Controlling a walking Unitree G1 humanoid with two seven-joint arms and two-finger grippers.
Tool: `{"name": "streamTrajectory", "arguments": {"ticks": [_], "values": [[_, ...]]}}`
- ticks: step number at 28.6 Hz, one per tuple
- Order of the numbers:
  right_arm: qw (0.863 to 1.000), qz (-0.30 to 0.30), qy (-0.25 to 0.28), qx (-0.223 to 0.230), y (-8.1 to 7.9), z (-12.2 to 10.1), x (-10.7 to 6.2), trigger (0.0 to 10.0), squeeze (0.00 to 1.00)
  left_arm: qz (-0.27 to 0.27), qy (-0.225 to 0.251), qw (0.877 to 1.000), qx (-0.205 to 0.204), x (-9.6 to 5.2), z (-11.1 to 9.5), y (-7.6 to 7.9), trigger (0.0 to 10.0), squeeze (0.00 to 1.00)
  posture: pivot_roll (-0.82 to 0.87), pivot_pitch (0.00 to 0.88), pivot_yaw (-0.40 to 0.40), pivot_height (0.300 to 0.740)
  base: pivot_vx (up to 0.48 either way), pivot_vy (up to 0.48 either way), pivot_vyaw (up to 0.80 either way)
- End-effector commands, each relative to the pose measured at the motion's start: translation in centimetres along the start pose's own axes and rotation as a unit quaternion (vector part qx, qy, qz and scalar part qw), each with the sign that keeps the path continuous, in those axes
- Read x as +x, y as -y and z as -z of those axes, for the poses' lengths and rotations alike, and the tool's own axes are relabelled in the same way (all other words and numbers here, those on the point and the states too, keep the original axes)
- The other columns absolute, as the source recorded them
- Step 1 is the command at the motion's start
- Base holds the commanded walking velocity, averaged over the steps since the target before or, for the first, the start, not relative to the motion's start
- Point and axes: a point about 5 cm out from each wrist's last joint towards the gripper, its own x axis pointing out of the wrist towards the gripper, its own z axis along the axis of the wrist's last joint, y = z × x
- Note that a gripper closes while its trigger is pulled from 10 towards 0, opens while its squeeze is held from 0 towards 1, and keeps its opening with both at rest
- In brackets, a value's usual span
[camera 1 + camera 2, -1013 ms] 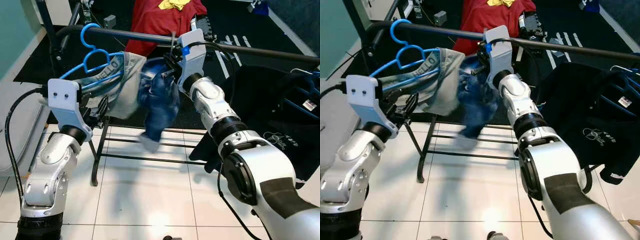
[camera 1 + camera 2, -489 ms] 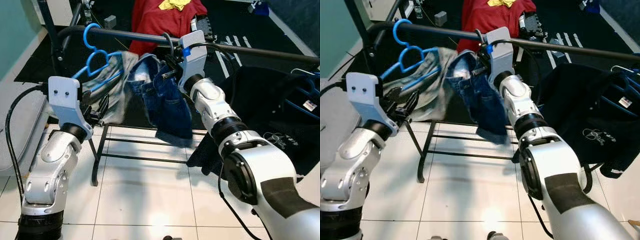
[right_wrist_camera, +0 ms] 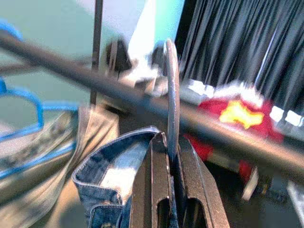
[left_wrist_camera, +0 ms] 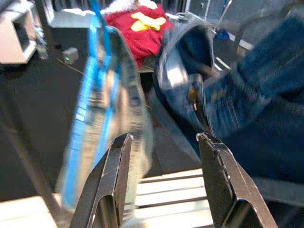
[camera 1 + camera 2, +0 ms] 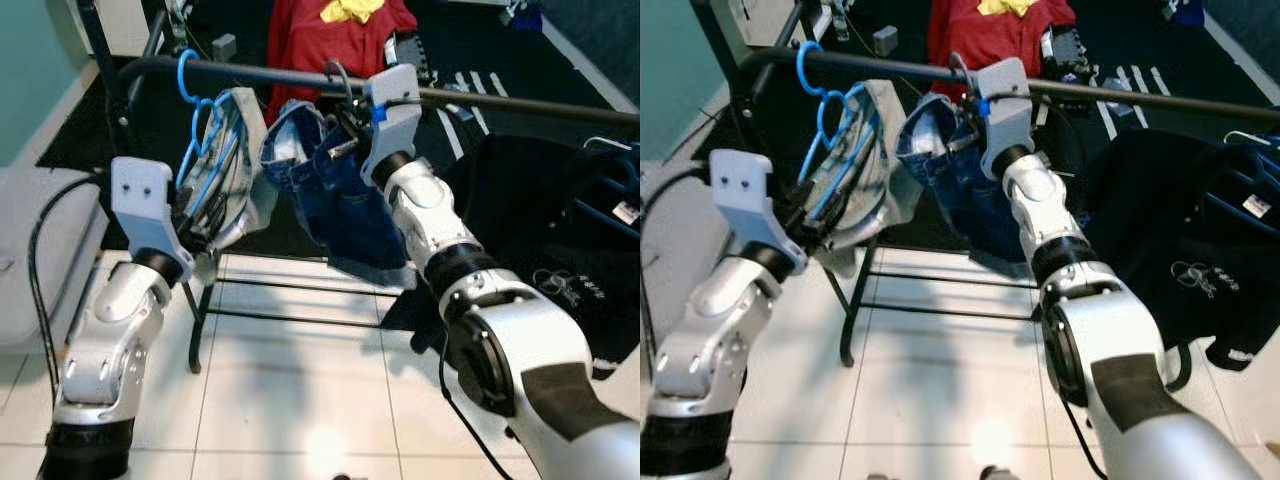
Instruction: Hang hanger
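Note:
A black clothes rail (image 5: 260,75) runs across the view. My right gripper (image 5: 347,128) is shut on the grey metal hook (image 3: 171,95) of a hanger carrying blue jeans (image 5: 345,200). The hook (image 5: 338,74) crosses the rail at its top, and I cannot tell whether it rests on it. To the left a blue hanger (image 5: 200,140) with grey denim shorts (image 5: 242,150) hangs from the rail. My left gripper (image 4: 164,147) is open just below and beside those shorts (image 4: 118,104), holding nothing.
A black garment (image 5: 540,210) on a blue hanger hangs at the right of the rail. A red shirt (image 5: 335,35) lies behind the rack. The rack's lower bars (image 5: 290,290) stand over white tiles, and a pale surface (image 5: 30,250) is at the left.
The jeans swung right and now hang steadier under the rail, with the hook raised to it. The blue hanger with the shorts turned edge-on. My left arm shifted slightly.

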Motion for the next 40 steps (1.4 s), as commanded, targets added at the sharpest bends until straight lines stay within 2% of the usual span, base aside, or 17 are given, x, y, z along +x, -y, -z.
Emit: {"name": "streamTrajectory", "arguments": {"ticks": [1, 6, 14, 16, 19, 20, 25, 26, 27, 28, 29, 31, 34, 35, 36, 38, 40], "values": [[0.999, 0.004, 0.05, -0.013, 0.1, -1.6, 0.4, 0.0, 0.0, 0.004, -0.005, 1.0, 0.004, 0.0, 0.4, 0.3, 10.0, 0.0, 0.01, 0.111, -0.008, 0.74, 0.0, 0.0, 0.0], [0.996, -0.003, 0.085, -0.027, -0.1, -1.5, -0.7, 0.0, 0.0, 0.006, 0.003, 1.0, -0.004, 0.8, 0.7, 0.7, 10.0, 0.0, 0.0, 0.05, 0.002, 0.74, 0.0, 0.0, 0.0], [0.998, -0.012, 0.064, -0.008, -0.9, 0.6, -2.3, 0.0, 0.0, 0.016, -0.017, 1.0, 0.002, 0.9, 1.7, 1.0, 10.0, 0.0, -0.02, 0.021, 0.022, 0.74, 0.0, 0.0, 0.0], [0.999, -0.025, 0.031, 0.01, -2.2, 3.2, -4.7, 0.0, 0.0, 0.023, -0.042, 0.999, 0.002, 0.4, 3.0, 1.2, 10.0, 0.0, -0.03, 0.022, 0.029, 0.74, 0.0, 0.0, 0.0], [0.999, -0.027, 0.021, 0.017, -2.8, 4.2, -6.0, 0.0, 0.0, 0.023, -0.051, 0.998, 0.002, 0.3, 3.5, 1.3, 10.0, 0.0, -0.03, 0.021, 0.028, 0.74, 0.0, 0.0, 0.0], [0.999, -0.027, 0.009, 0.025, -3.3, 5.1, -7.4, 0.0, 0.0, 0.018, -0.059, 0.998, 0.003, 0.1, 3.9, 1.3, 10.0, 0.0, -0.03, 0.024, 0.029, 0.74, 0.0, 0.0, 0.0], [0.999, -0.025, -0.007, 0.035, -3.7, 6.0, -8.8, 0.0, 0.0, 0.016, -0.065, 0.998, 0.007, 0.0, 4.2, 1.3, 10.0, 0.0, -0.03, 0.021, 0.03, 0.74, 0.0, 0.0, 0.0], [0.999, -0.021, -0.027, 0.041, -3.9, 6.9, -10.1, 0.0, 0.0, 0.016, -0.07, 0.997, 0.007, -0.1, 4.6, 1.3, 10.0, 0.0, -0.02, 0.023, 0.026, 0.74, 0.0, 0.0, 0.0], [0.999, -0.021, -0.027, 0.041, -3.9, 6.9, -10.1, 0.0, 0.0, 0.016, -0.07, 0.997, 0.007, -0.1, 4.6, 1.3, 10.0, 0.0, -0.02, 0.023, 0.026, 0.74, 0.0, 0.0, 0.0], [0.997, -0.018, -0.066, 0.047, -3.8, 8.2, -11.6, 0.0, 0.0, 0.011, -0.087, 0.996, 0.008, -0.4, 5.3, 1.0, 10.0, 0.0, -0.02, 0.027, 0.032, 0.74, 0.0, 0.0, 0.0], [0.997, -0.018, -0.066, 0.047, -3.8, 8.2, -11.6, 0.0, 0.0, 0.011, -0.087, 0.996, 0.008, -0.4, 5.3, 1.0, 10.0, 0.0, -0.02, 0.027, 0.032, 0.74, 0.0, 0.0, 0.0], [0.971, -0.069, -0.227, 0.038, -4.6, 12.6, -15.8, 0.0, 0.0, -0.002, -0.132, 0.991, -0.015, -1.6, 7.6, 0.5, 10.0, 0.0, -0.03, 0.045, 0.041, 0.74, 0.0, 0.0, 0.0], [0.971, -0.069, -0.227, 0.038, -4.6, 12.6, -15.8, 0.0, 0.0, -0.002, -0.132, 0.991, -0.015, -1.6, 7.6, 0.5, 10.0, 0.0, -0.03, 0.045, 0.041, 0.74, 0.0, 0.0, 0.0], [0.959, -0.07, -0.27, 0.047, -4.9, 13.8, -17.6, 0.0, 0.0, -0.023, -0.156, 0.987, -0.019, -2.3, 9.2, 0.0, 10.0, 0.0, -0.03, 0.059, 0.03, 0.74, 0.0, 0.0, 0.0], [0.959, -0.07, -0.27, 0.047, -4.9, 13.8, -17.6, 0.0, 0.0, -0.023, -0.156, 0.987, -0.019, -2.3, 9.2, 0.0, 10.0, 0.0, -0.03, 0.059, 0.03, 0.74, 0.0, 0.0, 0.0], [0.956, -0.036, -0.277, 0.086, -5.8, 14.3, -19.5, 0.0, 0.0, -0.07, -0.184, 0.979, -0.051, -3.2, 11.0, -0.3, 10.0, 0.0, -0.04, 0.072, -0.022, 0.74, 0.0, 0.0, 0.0], [0.957, -0.021, -0.272, 0.1, -6.0, 14.2, -19.8, 0.0, 0.0, -0.078, -0.187, 0.977, -0.058, -3.3, 11.2, -0.2, 10.0, 0.0, -0.03, 0.074, -0.029, 0.74, 0.0, 0.0, 0.0]]}}
